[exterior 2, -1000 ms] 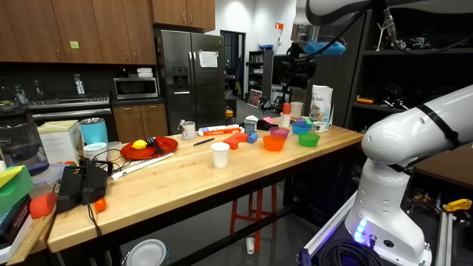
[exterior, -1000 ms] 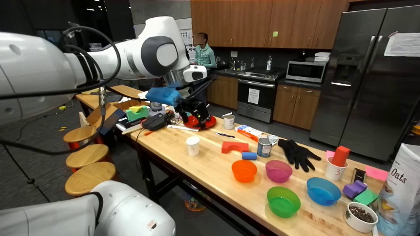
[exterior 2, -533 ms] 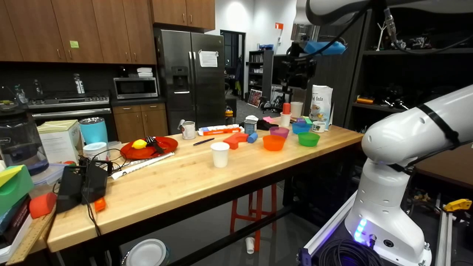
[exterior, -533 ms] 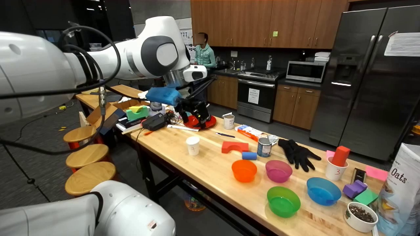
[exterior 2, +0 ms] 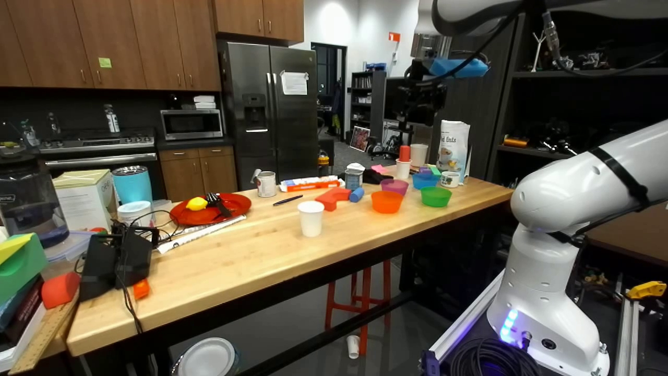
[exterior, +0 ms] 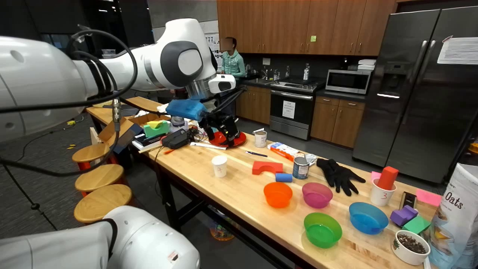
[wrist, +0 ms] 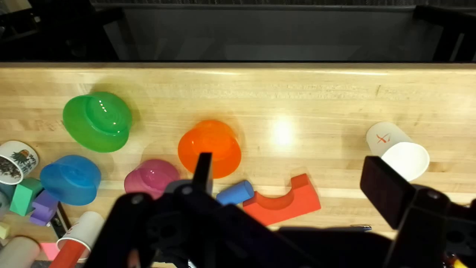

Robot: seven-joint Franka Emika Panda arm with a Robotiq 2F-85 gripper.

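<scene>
Nothing appears to have moved over the last second: the gripper hangs in the same spot well above the bench, its fingers spread wide apart, holding nothing and touching nothing. From the wrist, the red arch block shows below the gap between them, lying on the bench, with the blue cylinder at one end of it; touching or just beside, I cannot tell. The orange bowl sits partly behind one fingertip, the magenta bowl just past it, and the white cup, upright and well apart from the rest, is partly behind the other fingertip. In both exterior views these things are likewise where they were, so I would judge this a pause with no grasp begun; which of them is nearest to the gripper is hard to say from that height
</scene>
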